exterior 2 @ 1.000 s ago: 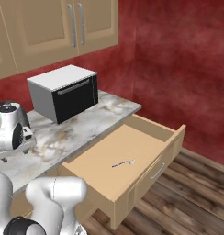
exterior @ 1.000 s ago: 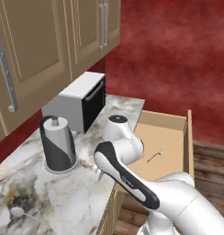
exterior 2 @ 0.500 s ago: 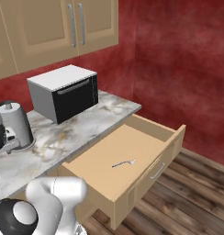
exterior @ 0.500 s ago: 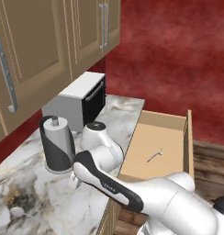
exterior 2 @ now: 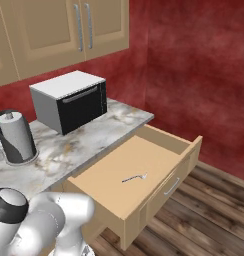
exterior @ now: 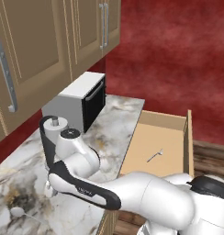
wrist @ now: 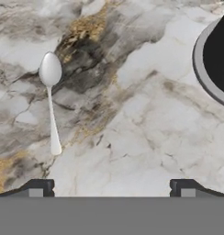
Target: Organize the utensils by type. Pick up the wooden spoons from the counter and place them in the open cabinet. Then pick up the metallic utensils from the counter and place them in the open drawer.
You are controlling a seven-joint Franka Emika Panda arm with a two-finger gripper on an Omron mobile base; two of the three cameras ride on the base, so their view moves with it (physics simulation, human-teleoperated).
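Observation:
A silver-grey metal spoon (wrist: 50, 98) lies flat on the marble counter (wrist: 146, 124), with its bowl away from my hand and its handle end near my left fingertip (wrist: 38, 187). My gripper (wrist: 111, 188) hovers just above the counter, open and empty, with the spoon off to the left of the gap. The same spoon (exterior: 16, 211) shows at the counter's front left, beyond my bent arm. The open drawer (exterior: 171, 137) holds one small metal utensil (exterior: 155, 156), also visible from the right (exterior 2: 134, 177). The wooden spoons are out of view.
A black paper towel holder (exterior 2: 15, 137) stands close to my hand, its grey base (wrist: 210, 69) at the right. A silver toaster oven (exterior: 81, 98) sits behind it. Tan wall cabinets (exterior: 36, 50) with silver bar handles hang above. The drawer juts out over the wooden floor (exterior 2: 214, 210).
My arm has swung left from near the drawer and bent low over the front-left of the counter, now partly covering the paper towel holder. The base and the drawer's utensil have stayed put.

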